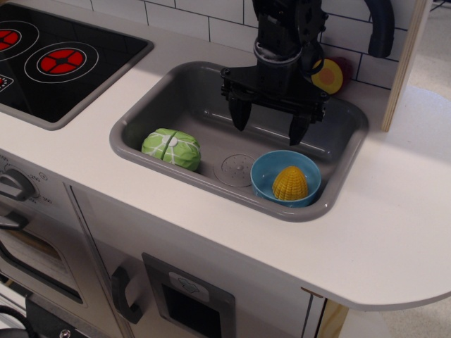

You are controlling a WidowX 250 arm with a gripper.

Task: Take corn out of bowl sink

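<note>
Two black fingers are being held wide apart by the gripper (269,123), with nothing pinched between them. The gripper is being shown inside the outline of the grey sink (176,91), above the basin floor and behind the light-blue bowl (264,171); no contact with the bowl is being shown. The corn (289,183) is being carried by the bowl, upright on its broad end, point upward, in the bowl's middle. The bowl itself is being seated in the sink's near right corner, just beside the round drain pattern (236,169). A green-white lettuce toy (171,148) is being shown at the sink's left side, well apart from the bowl. A round yellow-red disc (330,76) is being partly hidden behind the arm, at the tiled wall. A black cooktop (63,63) is being shown on the white counter (394,225), left of the sink.
</note>
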